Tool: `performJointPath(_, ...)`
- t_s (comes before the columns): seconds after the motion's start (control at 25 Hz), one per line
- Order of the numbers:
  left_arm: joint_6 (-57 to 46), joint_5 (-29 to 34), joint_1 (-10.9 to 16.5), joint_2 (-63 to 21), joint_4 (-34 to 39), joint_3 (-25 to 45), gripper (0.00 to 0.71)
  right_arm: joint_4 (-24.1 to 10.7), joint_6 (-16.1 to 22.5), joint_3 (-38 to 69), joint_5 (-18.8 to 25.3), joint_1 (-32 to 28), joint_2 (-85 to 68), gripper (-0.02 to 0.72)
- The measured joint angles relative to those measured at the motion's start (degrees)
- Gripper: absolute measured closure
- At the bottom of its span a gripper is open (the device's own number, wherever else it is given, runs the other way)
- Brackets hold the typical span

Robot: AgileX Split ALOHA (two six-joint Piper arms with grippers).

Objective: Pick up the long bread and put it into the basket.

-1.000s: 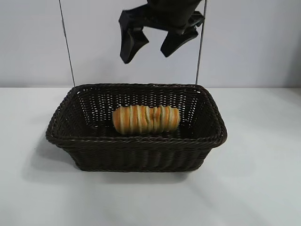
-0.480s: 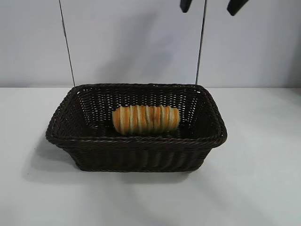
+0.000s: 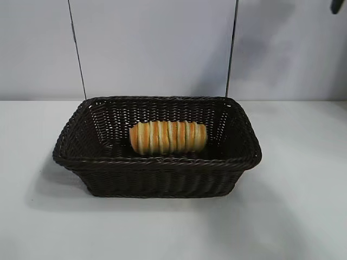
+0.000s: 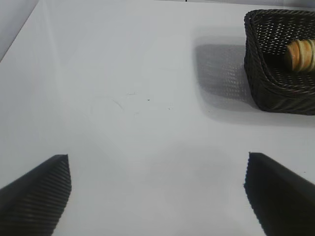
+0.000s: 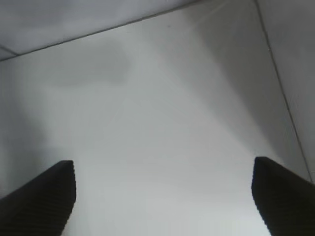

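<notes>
The long bread (image 3: 168, 137), golden-orange with pale stripes, lies lengthwise inside the dark brown wicker basket (image 3: 157, 162) at the middle of the white table. In the left wrist view one end of the bread (image 4: 301, 55) shows inside the basket (image 4: 268, 83). My left gripper (image 4: 157, 189) is open and empty over bare table, well away from the basket. My right gripper (image 5: 163, 194) is open and empty over bare table; only a dark tip of it (image 3: 337, 5) shows at the exterior view's top right corner.
Two thin dark vertical rods (image 3: 77, 51) (image 3: 232, 49) stand against the pale wall behind the basket. White table surface (image 3: 293, 216) surrounds the basket on all sides.
The right gripper, open above the basket a second ago, has risen and moved right until it is almost out of the exterior view. The bread and basket have not moved.
</notes>
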Motion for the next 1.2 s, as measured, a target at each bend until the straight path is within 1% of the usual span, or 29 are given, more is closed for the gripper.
performJointPath(0.16, 0.0, 0.0, 0.0, 0.0, 0.0, 0.0, 0.021, 0.5, -1.3, 5.9, 0.1, -0.6, -8.8, 0.008)
performJointPath(0.32, 0.0, 0.0, 0.0, 0.0, 0.0, 0.0, 0.021, 1.5, -1.4, 12.9, 0.4, -0.6, -19.2, 0.008)
performJointPath(0.52, 0.0, 0.0, 0.0, 0.0, 0.0, 0.0, 0.021, 1.9, -1.4, 19.2, 0.8, -0.6, -34.6, 0.008)
performJointPath(0.84, 0.0, 0.0, 0.0, 0.0, 0.0, 0.0, 0.021, 2.9, -1.7, 29.4, -1.1, -0.6, -59.0, 0.008)
performJointPath(0.92, 0.0, 0.0, 0.0, 0.0, 0.0, 0.0, 0.021, 3.0, -1.8, 33.5, -2.8, -0.6, -63.8, 0.008)
performJointPath(1.0, 0.0, 0.0, 0.0, 0.0, 0.0, 0.0, 0.021, 2.9, -1.8, 38.3, -5.8, -0.4, -69.0, 0.008)
performJointPath(1.08, 0.0, 0.0, 0.0, 0.0, 0.0, 0.0, 0.021, 3.0, -1.8, 43.4, -8.4, 1.0, -73.5, 0.008)
performJointPath(1.12, 0.0, 0.0, 0.0, 0.0, 0.0, 0.0, 0.021, 3.0, -1.8, 45.6, -9.1, 1.9, -75.8, 0.008)
performJointPath(1.2, 0.0, 0.0, 0.0, 0.0, 0.0, 0.0, 0.021, 3.0, -1.8, 49.0, -8.9, 4.2, -79.4, 0.008)
